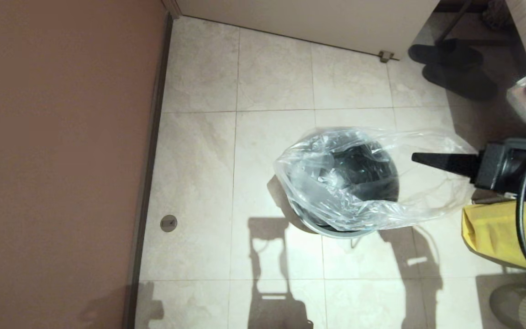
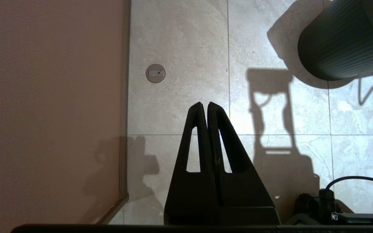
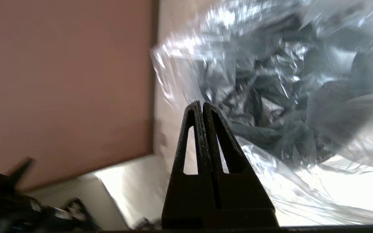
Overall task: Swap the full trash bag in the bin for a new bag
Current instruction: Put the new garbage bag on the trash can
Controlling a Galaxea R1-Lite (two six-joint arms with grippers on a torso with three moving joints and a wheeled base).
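The floor [image 1: 272,77] is pale beige stone-look tile with thin grout lines, lit hard enough to throw sharp arm shadows across it. A brownish-pink wall [image 1: 57,151] with a dark baseboard runs along the robot's left, and a small round metal plate [image 1: 168,223] sits in the tile near it. A white panel [image 1: 308,18] closes off the far side, with dark slippers [image 1: 454,64] beside its corner. The bin [image 1: 336,230] stands mid-floor, the new bag [image 1: 336,183] draped loosely over its mouth and spilling wide toward the right gripper [image 1: 416,157], which hovers at the bag's edge with fingers pressed together, gripping nothing visible. A yellow bag [image 1: 496,233] lies below that arm. The left gripper [image 2: 205,105] hangs above bare tile, clenched empty.
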